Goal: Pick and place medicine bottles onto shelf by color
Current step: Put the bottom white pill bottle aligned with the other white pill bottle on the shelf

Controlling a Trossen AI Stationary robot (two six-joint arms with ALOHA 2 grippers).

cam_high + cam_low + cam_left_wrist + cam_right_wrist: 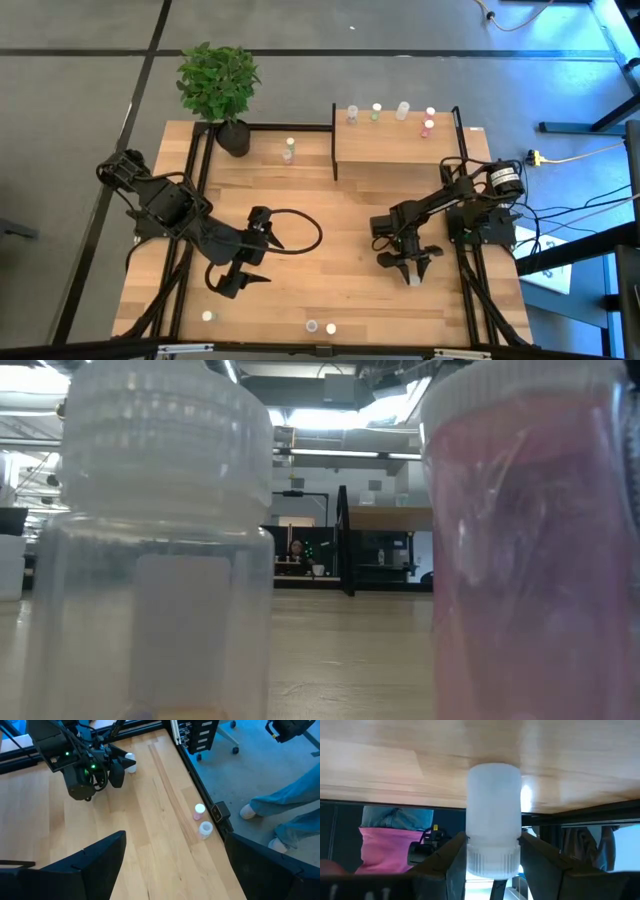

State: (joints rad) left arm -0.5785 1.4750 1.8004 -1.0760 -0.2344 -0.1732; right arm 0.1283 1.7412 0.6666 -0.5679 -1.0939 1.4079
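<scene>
My right gripper [412,272] is shut on a white-capped medicine bottle [494,815] over the table's right middle; the bottle also shows in the high view [413,279]. My left gripper [243,281] is open and empty over the table's left middle. The light-wood shelf [395,148] stands at the far right with several bottles along its back edge [376,111]. Two bottles stand on the table left of the shelf. A pink bottle [199,810] and a white-capped one [205,827] stand at the near edge, and another [208,316] at the near left. My right gripper pinches the white bottle between its two fingers [457,851], at the ribbed cap and neck [492,856]. The fingers come from above, slanting toward the table's near edge. The bottle's body points away from the fingers toward the tabletop; whether its base rests on the table I cannot tell.
A potted plant [220,85] stands at the far left corner. A black frame [200,160] runs around the tabletop. A person's legs [290,805] show beyond the near edge. Close to the low camera stand the white-capped bottle [160,540] and the pink bottle [530,540].
</scene>
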